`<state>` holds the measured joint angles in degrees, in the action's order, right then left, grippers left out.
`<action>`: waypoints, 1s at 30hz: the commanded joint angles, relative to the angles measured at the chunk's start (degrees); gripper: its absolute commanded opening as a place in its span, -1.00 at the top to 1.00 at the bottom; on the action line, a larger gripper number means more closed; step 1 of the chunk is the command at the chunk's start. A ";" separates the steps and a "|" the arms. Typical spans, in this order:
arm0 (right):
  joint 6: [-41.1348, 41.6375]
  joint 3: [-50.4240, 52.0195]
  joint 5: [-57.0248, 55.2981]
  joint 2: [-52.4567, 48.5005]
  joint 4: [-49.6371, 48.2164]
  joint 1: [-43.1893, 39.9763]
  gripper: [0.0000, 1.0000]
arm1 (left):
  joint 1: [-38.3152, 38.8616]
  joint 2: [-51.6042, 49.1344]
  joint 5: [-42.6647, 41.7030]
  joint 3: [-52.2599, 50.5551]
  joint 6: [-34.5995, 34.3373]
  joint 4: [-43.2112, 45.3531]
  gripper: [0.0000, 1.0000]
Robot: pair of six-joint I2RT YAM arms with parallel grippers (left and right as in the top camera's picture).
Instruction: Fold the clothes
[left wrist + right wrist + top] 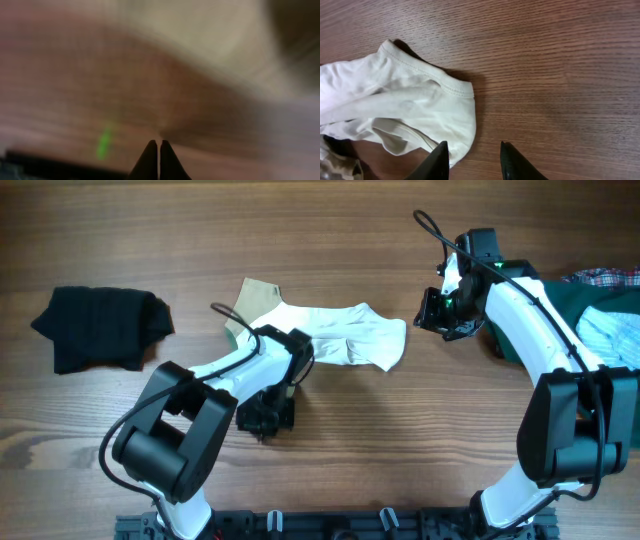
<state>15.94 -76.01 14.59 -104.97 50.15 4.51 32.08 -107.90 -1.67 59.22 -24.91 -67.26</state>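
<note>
A small cream-white garment (345,335) lies spread across the middle of the table, with a tan patch (262,298) and an olive-green bit (232,332) at its left end. My left gripper (264,418) is shut and empty, low over bare wood in front of the garment. The left wrist view is blurred and shows the closed fingertips (158,146) with pale cloth beyond. My right gripper (425,310) hovers open just right of the garment's right end. In the right wrist view the garment's hemmed edge (410,105) lies by the left finger, and the gripper (472,149) holds nothing.
A crumpled black garment (100,328) lies at the far left. At the right edge is a pile of clothes: dark green (540,298), pale blue striped (615,335) and plaid (605,277), beside my right arm.
</note>
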 commanded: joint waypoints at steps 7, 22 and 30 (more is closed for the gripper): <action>-8.26 -0.15 6.47 0.61 -0.85 0.09 0.33 | -0.17 21.07 7.89 0.02 -2.99 11.43 0.92; -8.24 -0.15 6.45 0.61 0.00 0.09 0.32 | -3.34 4.13 9.53 -2.36 0.70 26.86 0.92; -8.24 -0.17 6.45 0.61 0.33 0.07 0.33 | -3.39 2.12 1.70 -7.10 -4.20 18.97 0.92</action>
<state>8.69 -76.01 19.94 -104.97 50.35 4.51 28.80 -103.02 5.21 57.89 -25.85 -44.21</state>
